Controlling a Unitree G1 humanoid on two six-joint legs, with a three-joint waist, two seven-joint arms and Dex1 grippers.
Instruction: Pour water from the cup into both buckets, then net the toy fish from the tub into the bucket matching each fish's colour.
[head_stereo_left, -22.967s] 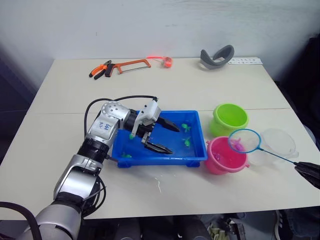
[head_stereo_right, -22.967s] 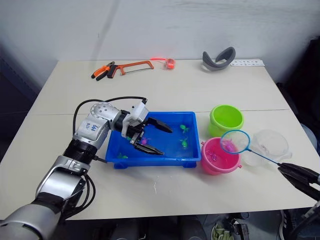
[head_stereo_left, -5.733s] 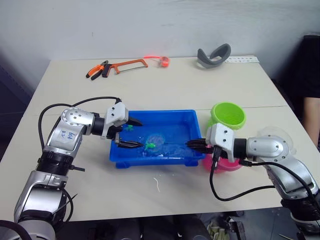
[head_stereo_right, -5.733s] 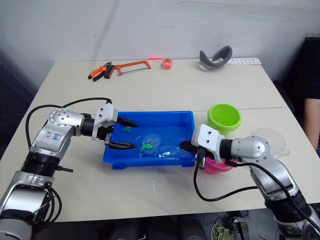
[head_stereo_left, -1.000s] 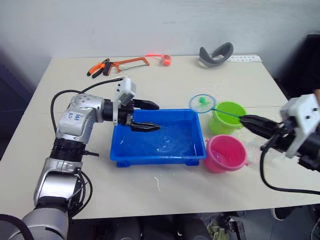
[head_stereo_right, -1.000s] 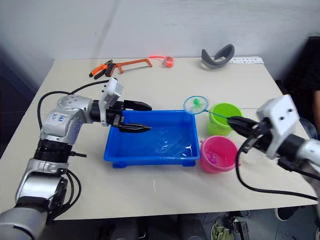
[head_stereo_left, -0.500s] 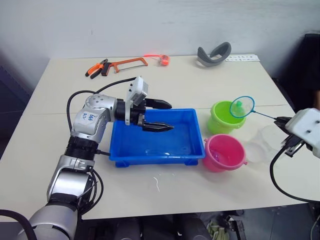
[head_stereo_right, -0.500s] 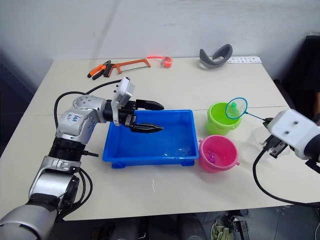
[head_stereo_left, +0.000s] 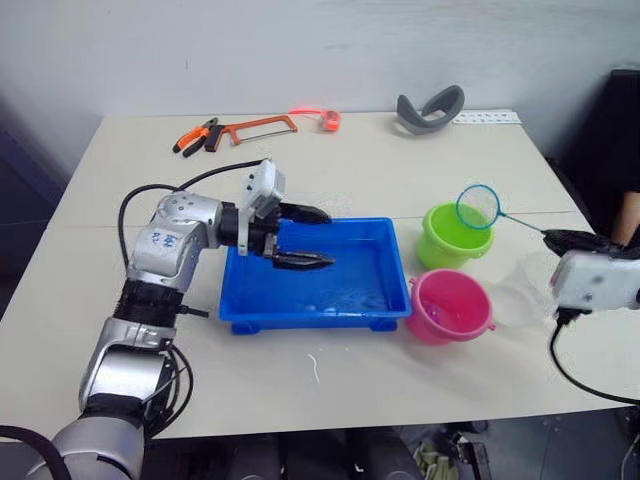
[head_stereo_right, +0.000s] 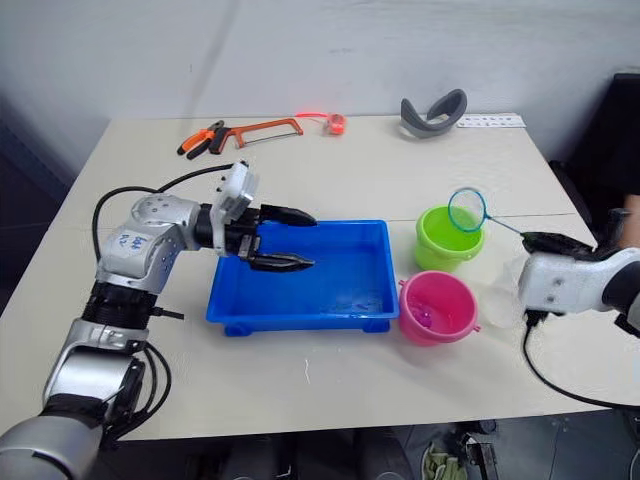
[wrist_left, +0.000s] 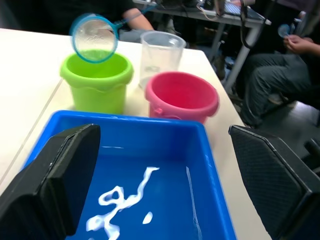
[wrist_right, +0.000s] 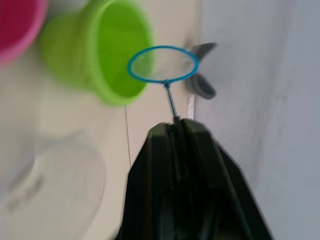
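Right claw: our right claw (wrist_right: 175, 131) is clamped on the thin handle of the net (head_stereo_left: 479, 206), whose blue hoop hangs over the green bucket (head_stereo_left: 455, 235); we make out no fish in the mesh.
Left claw: our left claw (head_stereo_left: 305, 237) is spread wide and empty, poised over the left end of the tub (head_stereo_left: 313, 312).
Tub: it sits mid-worktop (head_stereo_left: 400, 160), and we see glints of water but no fish inside, so we judge the netting close to finished.
Buckets: the pink bucket (head_stereo_left: 451, 305) stands just beside the tub's right end, the green one behind it; pouring looks done, as the cup (head_stereo_left: 527, 290) stands upright just to the right of the pink bucket.
Left to do: we judge little remains beyond checking the tub and setting the net down.
Hard to tell: the buckets' contents are mostly hidden; a dark fleck in the pink one may be a fish (head_stereo_right: 425, 320). Water levels cannot be read, and the tub's near inside wall is hidden from us.
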